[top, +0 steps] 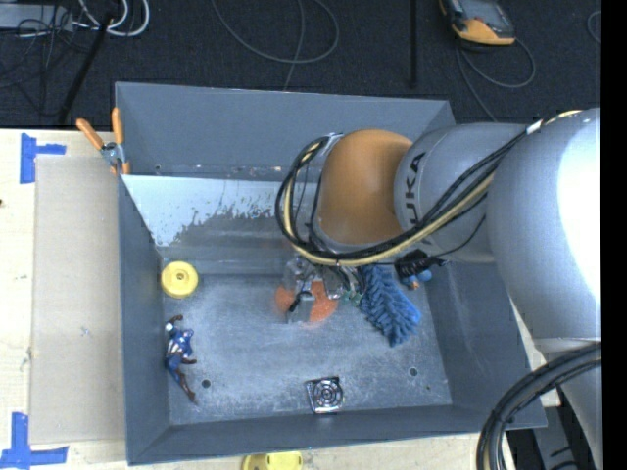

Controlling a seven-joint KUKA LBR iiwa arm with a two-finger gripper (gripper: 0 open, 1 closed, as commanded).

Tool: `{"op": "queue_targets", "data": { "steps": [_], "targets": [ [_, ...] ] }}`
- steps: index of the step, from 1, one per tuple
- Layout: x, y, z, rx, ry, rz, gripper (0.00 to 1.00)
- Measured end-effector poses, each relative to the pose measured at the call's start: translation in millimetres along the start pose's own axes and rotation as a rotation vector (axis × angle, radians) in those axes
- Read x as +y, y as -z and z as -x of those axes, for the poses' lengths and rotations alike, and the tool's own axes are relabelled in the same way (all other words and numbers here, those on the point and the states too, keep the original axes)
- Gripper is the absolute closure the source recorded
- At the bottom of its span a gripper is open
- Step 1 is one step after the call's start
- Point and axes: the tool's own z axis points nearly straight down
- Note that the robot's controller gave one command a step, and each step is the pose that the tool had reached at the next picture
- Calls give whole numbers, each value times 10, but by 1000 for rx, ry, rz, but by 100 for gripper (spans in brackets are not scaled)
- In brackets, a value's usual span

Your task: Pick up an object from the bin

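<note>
Five small loose things lie on the floor of the grey bin (pixel 245 135). The arm (pixel 490 194) comes in from the right of the frame, its orange cover (pixel 362 189) and looped cables over the middle of the bin. Below the cover, the hand (pixel 304 297) is down at the bin floor, right at an orange-red lump (pixel 320 310) lying near the centre. Whether the hand is released or clenched on that lump cannot be told, since the wrist hides much of it. Just right of the lump lies a blue shaggy piece (pixel 392 306), partly under the arm. A yellow round disc (pixel 179 280) sits well apart at the left, a small blue and red figure (pixel 179 349) lies below it at the lower left, and a small silvery square thing (pixel 324 394) rests at the bottom centre by the near wall.
</note>
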Motion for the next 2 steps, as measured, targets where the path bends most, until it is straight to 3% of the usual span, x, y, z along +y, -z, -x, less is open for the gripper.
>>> {"op": "queue_targets", "data": {
  "steps": [2],
  "targets": [
    [0, 0, 0, 0, -2, 0, 100]
  ]
}}
